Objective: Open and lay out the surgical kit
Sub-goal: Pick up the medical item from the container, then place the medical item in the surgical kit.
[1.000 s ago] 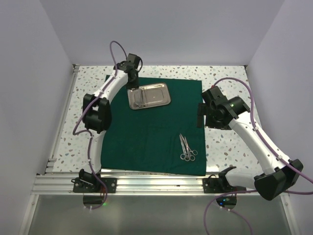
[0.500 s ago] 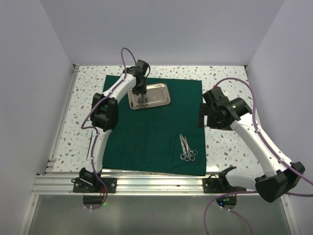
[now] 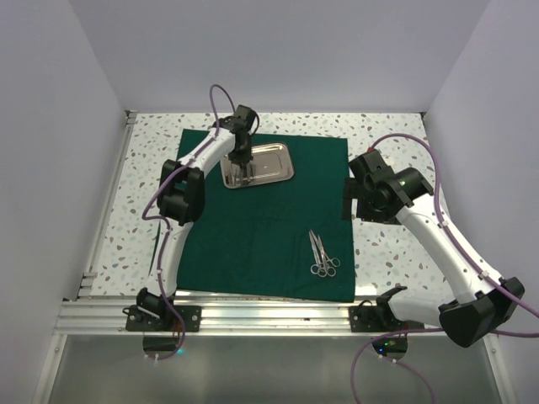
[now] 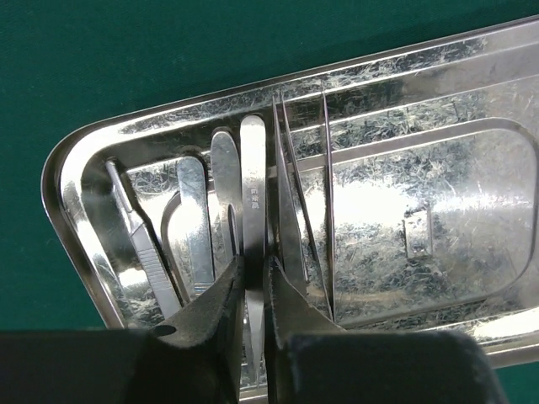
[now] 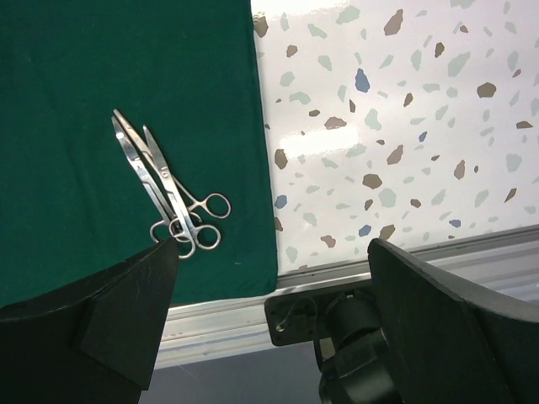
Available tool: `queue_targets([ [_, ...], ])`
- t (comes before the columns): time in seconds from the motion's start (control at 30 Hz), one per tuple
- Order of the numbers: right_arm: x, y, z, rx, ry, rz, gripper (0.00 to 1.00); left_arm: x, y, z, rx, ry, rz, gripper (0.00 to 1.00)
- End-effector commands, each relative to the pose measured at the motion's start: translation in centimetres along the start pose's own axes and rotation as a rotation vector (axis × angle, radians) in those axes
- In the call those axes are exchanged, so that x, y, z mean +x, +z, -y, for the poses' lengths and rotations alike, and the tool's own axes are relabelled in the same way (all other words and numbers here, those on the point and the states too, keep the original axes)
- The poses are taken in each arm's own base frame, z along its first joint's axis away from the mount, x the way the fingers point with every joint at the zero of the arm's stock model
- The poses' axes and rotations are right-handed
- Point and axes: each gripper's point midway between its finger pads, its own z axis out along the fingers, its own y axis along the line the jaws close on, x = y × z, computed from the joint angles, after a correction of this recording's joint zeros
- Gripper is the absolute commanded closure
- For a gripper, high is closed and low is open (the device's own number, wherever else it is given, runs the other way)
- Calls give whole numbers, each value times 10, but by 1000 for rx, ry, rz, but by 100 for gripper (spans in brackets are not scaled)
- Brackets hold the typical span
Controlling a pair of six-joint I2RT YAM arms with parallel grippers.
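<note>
Left gripper (image 4: 253, 263) clamped on flat tweezers (image 4: 253, 168) inside the tray (image 4: 472, 168)
Lift straight up so neighbouring tools (image 4: 195, 219) stay put; scissors (image 5: 168, 202) lie on the cloth (image 4: 126, 59) nearer than the tray. Right gripper (image 5: 274, 244), to the tray's right, gapes empty.

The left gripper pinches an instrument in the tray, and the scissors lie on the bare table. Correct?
No: the scissors lie on the green cloth, per the right wrist view. The left gripper does pinch an instrument in the tray.

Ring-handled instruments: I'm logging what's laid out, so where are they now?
In the top view the ring-handled instruments lie on the green drape near its near-right corner, well apart from the steel tray at far left.
</note>
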Motion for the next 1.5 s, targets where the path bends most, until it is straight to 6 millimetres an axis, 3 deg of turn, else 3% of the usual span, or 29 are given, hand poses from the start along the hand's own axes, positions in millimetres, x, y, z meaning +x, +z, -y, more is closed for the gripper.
queue_targets([
  [0.0, -5, -4, 5, 26, 5, 15, 2, 9, 14, -2, 5, 9, -22, 87],
  [0.1, -6, -3, 5, 28, 6, 13, 1, 8, 14, -1, 12, 9, -22, 100],
  [0.27, -7, -2, 2, 17, -1, 13, 2, -9, -4, 5, 40, -6, 25, 100],
  [0.47, -7, 0, -3, -6, -3, 12, 2, -41, -51, 17, 108, -25, 113, 100],
  [0.5, -8, 0, -4, -10, -5, 12, 2, -48, -66, 18, 119, -31, 138, 100],
  [0.63, -7, 0, -4, -19, -17, 19, 2, -45, -93, 21, 139, -44, 154, 100],
  [0.67, -7, 1, -4, -21, -18, 19, 2, -28, -88, 20, 129, -33, 119, 100],
  [0.73, -6, 2, -5, -28, -25, 16, 2, -18, -105, 29, 144, -24, 131, 100],
  [0.77, -5, 2, -6, -31, -28, 17, 2, 0, -98, 28, 127, -17, 100, 100],
  [0.83, -3, 3, -7, -40, -31, 13, 2, 13, -115, 43, 158, -18, 113, 100],
  [0.87, -2, 3, -8, -48, -32, 9, 2, 37, -109, 43, 153, -13, 66, 100],
  [0.93, 0, 5, -9, -54, -38, 4, 2, 55, -127, 63, 206, -39, 60, 100],
  [0.97, 3, 7, -10, -60, -44, -4, 2, 80, -133, 69, 224, -29, 28, 100],
  [1.0, 4, 8, -10, -61, -48, -6, 2, 92, -136, 74, 243, -36, 14, 100],
  [1.03, 5, 8, -10, -65, -52, -5, 2, 119, -130, 77, 255, -63, -34, 100],
  [1.07, 8, 10, -10, -67, -57, -14, 2, 129, -146, 88, 289, -58, -23, 100],
  [1.1, 9, 11, -10, -67, -65, -16, 2, 141, -147, 91, 296, -86, -34, 100],
  [1.13, 10, 11, -10, -71, -65, -16, 2, 164, -145, 92, 312, -85, -79, 100],
  [1.17, 13, 13, -10, -72, -71, -26, 2, 176, -155, 99, 333, -76, -82, 100],
  [1.3, 22, 18, -9, -81, -88, -42, 2, 220, -159, 107, 363, -93, -149, 100],
  [1.4, 25, 21, -9, -81, -97, -52, 2, 241, -161, 108, 360, -110, -188, 82],
  [1.43, 24, 21, -9, -80, -97, -48, 2, 241, -163, 108, 360, -111, -191, 70],
  [1.47, 23, 20, -9, -83, -99, -44, 2, 238, -168, 109, 363, -113, -184, 66],
])
